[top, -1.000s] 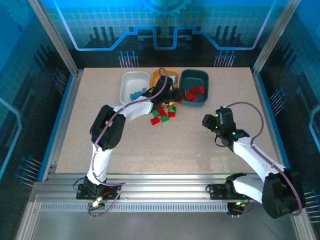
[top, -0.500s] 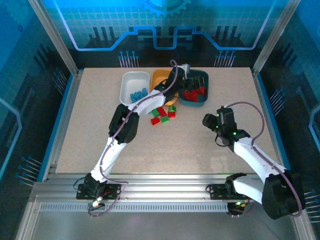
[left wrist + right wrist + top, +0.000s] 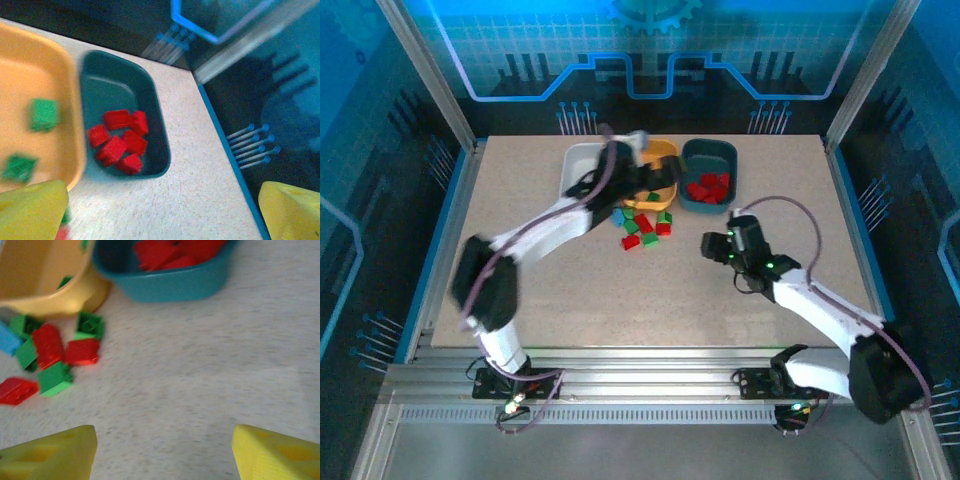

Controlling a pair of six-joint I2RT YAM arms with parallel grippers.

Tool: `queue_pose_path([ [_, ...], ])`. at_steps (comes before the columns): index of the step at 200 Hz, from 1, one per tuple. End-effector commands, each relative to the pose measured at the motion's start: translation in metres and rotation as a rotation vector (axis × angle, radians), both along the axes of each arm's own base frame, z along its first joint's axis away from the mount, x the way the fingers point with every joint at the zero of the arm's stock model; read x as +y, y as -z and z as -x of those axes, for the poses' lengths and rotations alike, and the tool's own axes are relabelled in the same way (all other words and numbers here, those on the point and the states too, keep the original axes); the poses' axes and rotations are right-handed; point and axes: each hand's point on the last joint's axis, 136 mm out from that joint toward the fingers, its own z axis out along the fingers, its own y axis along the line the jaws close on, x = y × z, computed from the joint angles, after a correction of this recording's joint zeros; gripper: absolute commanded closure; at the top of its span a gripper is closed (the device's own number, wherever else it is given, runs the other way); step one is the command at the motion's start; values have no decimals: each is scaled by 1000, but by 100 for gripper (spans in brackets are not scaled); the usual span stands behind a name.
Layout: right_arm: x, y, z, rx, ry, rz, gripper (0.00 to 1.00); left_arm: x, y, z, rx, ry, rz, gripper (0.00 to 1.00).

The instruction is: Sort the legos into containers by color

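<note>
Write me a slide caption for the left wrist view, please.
Open left gripper, with the dark teal tray of red bricks beside the orange-yellow tray holding two green bricks.

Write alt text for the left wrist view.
A dark teal tray holds several red bricks beside an orange-yellow tray with two green bricks, both on a speckled table. The left tool's yellow fingers sit at the bottom corners, wide apart, holding nothing.

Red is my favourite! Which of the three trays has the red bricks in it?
The dark teal tray, at the right end of the row, holds the red bricks. The orange-yellow tray beside it holds green bricks instead.
</note>
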Motion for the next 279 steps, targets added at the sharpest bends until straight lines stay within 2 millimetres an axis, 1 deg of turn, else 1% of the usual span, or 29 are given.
queue_pose_path([
  [1, 58, -17, -12, -54, -178, 57, 26, 93, 59, 36, 220, -247, 52, 1],
  [6, 72, -15, -11, -42, -216, 71, 26, 111, 75, 49, 274, -284, 49, 1],
  [7, 74, -14, -11, -38, -224, 76, 26, 114, 76, 51, 279, -290, 50, 1],
  [9, 80, -15, -11, -39, -239, 82, 26, 121, 87, 59, 312, -304, 39, 1],
  [11, 84, -10, -11, -27, -251, 95, 26, 127, 93, 64, 327, -316, 37, 1],
  [15, 97, -15, -13, -36, -279, 106, 25, 140, 105, 76, 365, -340, 29, 1],
  [20, 110, -11, -13, -28, -315, 140, 25, 154, 120, 91, 410, -367, 22, 1],
  [29, 130, -4, -14, -12, -373, 201, 23, 175, 141, 116, 471, -405, 22, 1],
  [38, 149, 4, -16, 9, -420, 262, 22, 189, 159, 138, 511, -423, 33, 1],
  [46, 163, 11, -19, 26, -448, 300, 21, 198, 166, 154, 520, -436, 45, 1],
  [60, 177, 24, -28, 55, -456, 347, 19, 209, 175, 176, 530, -469, 63, 1],
  [71, 184, 32, -36, 78, -455, 368, 17, 210, 175, 187, 516, -459, 78, 1],
  [90, 195, 44, -46, 110, -455, 399, 16, 212, 167, 201, 482, -451, 71, 1],
  [119, 199, 64, -54, 155, -439, 438, 15, 212, 158, 211, 446, -431, 72, 1],
  [134, 203, 75, -57, 174, -447, 447, 15, 209, 160, 212, 450, -419, 77, 1],
  [153, 205, 84, -61, 192, -445, 457, 17, 206, 166, 214, 474, -400, 78, 1],
  [179, 205, 91, -65, 209, -430, 450, 22, 204, 172, 214, 501, -384, 69, 1],
  [199, 205, 95, -66, 220, -425, 448, 29, 204, 173, 213, 498, -382, 58, 1],
  [223, 204, 92, -69, 206, -407, 443, 40, 205, 172, 212, 490, -386, 53, 1],
  [253, 201, 87, -69, 189, -392, 437, 49, 205, 171, 210, 490, -384, 46, 1],
  [261, 201, 83, -68, 180, -393, 428, 50, 205, 170, 210, 490, -383, 44, 1],
  [279, 201, 65, -65, 147, -389, 396, 51, 205, 168, 208, 488, -381, 43, 1],
])
